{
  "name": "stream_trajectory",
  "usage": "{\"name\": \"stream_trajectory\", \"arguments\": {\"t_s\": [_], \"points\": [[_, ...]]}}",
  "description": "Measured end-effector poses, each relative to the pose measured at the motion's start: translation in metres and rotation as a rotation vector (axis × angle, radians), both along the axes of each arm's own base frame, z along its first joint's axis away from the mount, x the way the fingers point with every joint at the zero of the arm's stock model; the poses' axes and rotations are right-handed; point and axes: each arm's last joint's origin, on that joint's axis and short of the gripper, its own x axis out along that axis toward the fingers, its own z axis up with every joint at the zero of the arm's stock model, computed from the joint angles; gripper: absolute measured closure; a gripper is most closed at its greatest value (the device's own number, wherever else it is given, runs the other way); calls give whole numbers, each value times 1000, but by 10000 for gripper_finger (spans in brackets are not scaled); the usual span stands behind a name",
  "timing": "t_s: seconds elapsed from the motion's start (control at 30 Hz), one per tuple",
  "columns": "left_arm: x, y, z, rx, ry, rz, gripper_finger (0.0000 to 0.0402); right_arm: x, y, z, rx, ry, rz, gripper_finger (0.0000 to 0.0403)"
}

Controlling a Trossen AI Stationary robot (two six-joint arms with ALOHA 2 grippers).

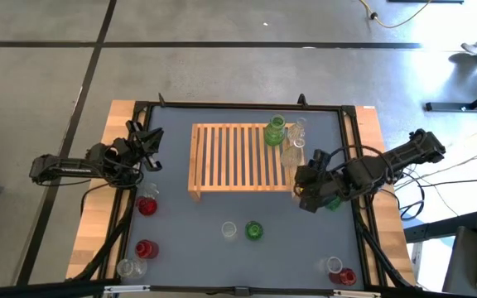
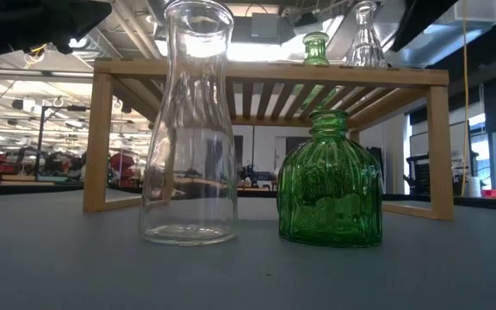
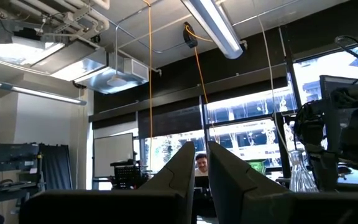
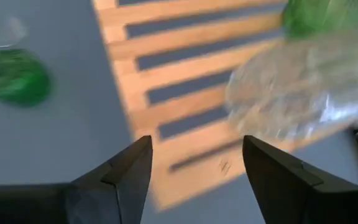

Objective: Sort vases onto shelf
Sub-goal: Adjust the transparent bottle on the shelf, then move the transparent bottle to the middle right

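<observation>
- Left tool (image 1: 149,147): parked at the left edge of the tabletop (image 1: 180,211), fingers together, holding nothing. Its wrist view looks up into the room: ceiling light, windows, a person (image 3: 201,163) far off between the fingertips.
- Near-left corner: one clear vase (image 1: 126,267) at the front edge, a red vase (image 1: 146,247) just beside it, a second red vase (image 1: 147,205) farther in, near the left tool.
- Shelf (image 1: 238,157): light wood slat rack, roughly centred on the tabletop toward the far side. In the low view it stands behind the two nearest vases, legs on the tabletop.
- Front of the shelf, mid-tabletop: small clear vase (image 1: 229,229) and green ribbed vase (image 1: 254,231) side by side, apart from each other. Low view shows both upright, clear one tall with a flared neck, green one squat.
- Right end of the shelf: green vase on shelf (image 1: 276,131) at the far corner, with clear vases on shelf (image 1: 294,146) just beside it, toward the right edge. Exact count of the clear ones: cannot tell.
- Right tool (image 1: 306,189): at the near right corner of the shelf, fingers apart, nothing between them. Its wrist view shows slats and a blurred clear vase ahead of the fingertips, not touching them.
- Green glass shows at the right tool's body in the high view; it sits on the tabletop.
- Near-right corner: clear corner vase (image 1: 333,265) and red corner vase (image 1: 346,276), touching or nearly so.
</observation>
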Motion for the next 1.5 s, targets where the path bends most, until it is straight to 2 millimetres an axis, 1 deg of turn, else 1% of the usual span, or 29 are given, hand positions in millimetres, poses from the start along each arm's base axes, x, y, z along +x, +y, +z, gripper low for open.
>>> {"name": "stream_trajectory", "arguments": {"t_s": [0.13,0.2,0.3,0.4,0.5,0.6,0.67,0.77,0.9,1.0,1.17,1.33,1.4,1.5], "points": [[0,0,0,0,0,0,365,-8,2,21,224,34,-85,166],[0,0,0,0,-1,-1,365,-11,8,27,337,50,-117,166],[0,0,0,1,-1,-3,365,-19,19,31,496,95,-171,166],[0,0,0,2,-4,-4,365,-28,34,28,602,155,-251,166],[-1,0,1,3,-16,-3,365,-36,47,23,653,177,-359,166],[-2,0,2,3,-28,-4,365,-41,53,20,693,191,-494,157],[-2,0,3,5,-39,-5,365,-43,58,19,704,191,-538,138],[-2,0,3,7,-42,-7,365,-45,68,16,730,209,-598,100],[-3,0,3,-5,-43,8,365,-40,92,11,839,228,-594,55],[-3,0,3,-13,-43,19,365,-34,109,5,889,219,-618,39],[-3,0,3,-13,-42,19,365,-25,123,-9,892,268,-659,42],[-2,0,3,-14,-36,18,365,-17,132,-14,932,277,-647,53],[-2,1,2,-14,-24,18,365,-16,133,-16,935,290,-646,54],[-1,0,2,-23,-29,10,365,-20,137,-18,917,313,-637,54]]}}
